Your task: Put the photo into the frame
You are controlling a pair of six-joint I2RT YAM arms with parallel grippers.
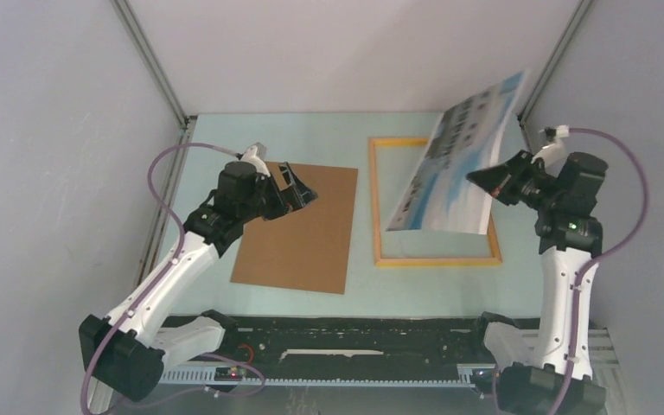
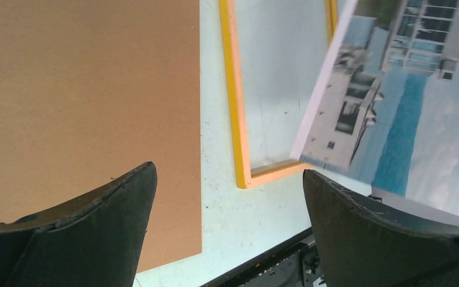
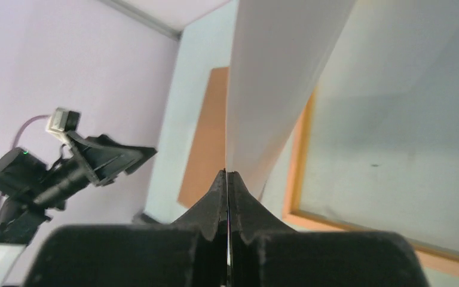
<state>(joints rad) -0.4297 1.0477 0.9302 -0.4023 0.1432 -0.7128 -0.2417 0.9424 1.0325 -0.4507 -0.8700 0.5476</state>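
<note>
One photo [image 1: 458, 164] pinched between right fingers [image 3: 218, 200], over one frame [image 1: 432, 259], one brown board [image 1: 298, 229], left fingers [image 2: 95, 239] apart

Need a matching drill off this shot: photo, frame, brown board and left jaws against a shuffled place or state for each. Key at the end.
Things
1. photo
2. frame
3. brown board
4. left jaws

Place or state
A. lying flat, yellow-orange rim, right of the brown board
B. wide open, nothing between them
C. lifted and tilted, one edge pinched in the shut right jaws
D. lying flat, plain surface, left of the frame

Pairs: 1-C, 2-A, 3-D, 4-B
</note>
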